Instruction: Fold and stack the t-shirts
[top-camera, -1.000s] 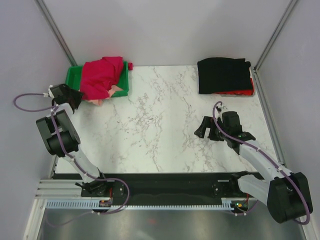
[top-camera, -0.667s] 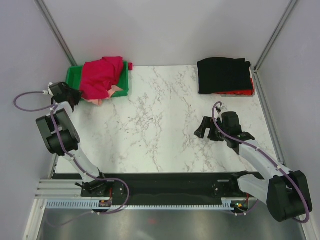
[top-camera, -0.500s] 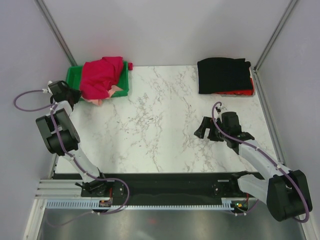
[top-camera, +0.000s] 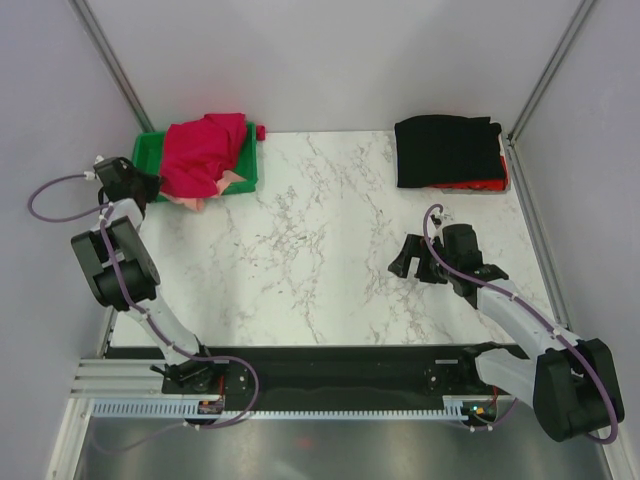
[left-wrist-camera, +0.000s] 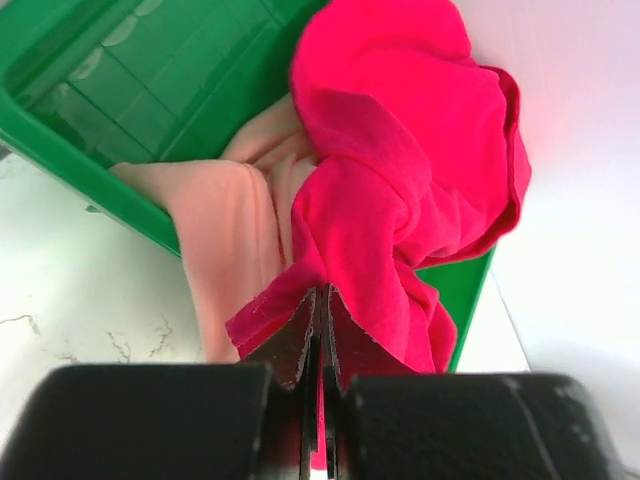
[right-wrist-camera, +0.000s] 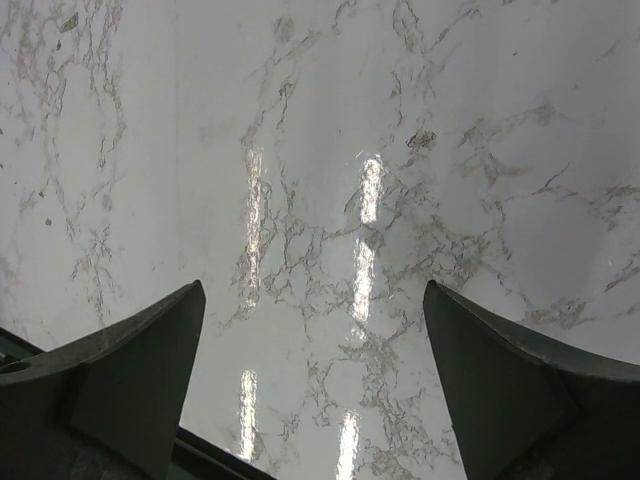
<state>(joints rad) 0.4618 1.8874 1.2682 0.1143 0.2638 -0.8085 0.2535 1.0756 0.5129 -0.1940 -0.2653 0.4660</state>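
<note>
A crumpled crimson-red t-shirt (top-camera: 203, 150) lies heaped over the green tray (top-camera: 147, 151) at the back left. A salmon-pink t-shirt (top-camera: 192, 202) peeks out beneath it. My left gripper (top-camera: 150, 184) is at the heap's left edge. In the left wrist view that gripper (left-wrist-camera: 322, 302) is shut on a hem of the crimson t-shirt (left-wrist-camera: 400, 160), with the salmon-pink cloth (left-wrist-camera: 225, 225) draped over the tray wall (left-wrist-camera: 120, 95). A folded black t-shirt (top-camera: 446, 150) rests at the back right on a red folded layer (top-camera: 483, 185). My right gripper (top-camera: 418, 267) hovers open over bare marble (right-wrist-camera: 320, 150), empty (right-wrist-camera: 312, 290).
Metal frame posts (top-camera: 110, 60) and grey walls close in the table on the left, back and right. The arms' black base rail (top-camera: 330, 370) runs along the near edge. The left arm's purple cable (top-camera: 45, 205) loops out past the table's left side.
My left gripper moved a little further back-left to the crimson t-shirt's edge and closed on its hem. The right arm has not moved.
</note>
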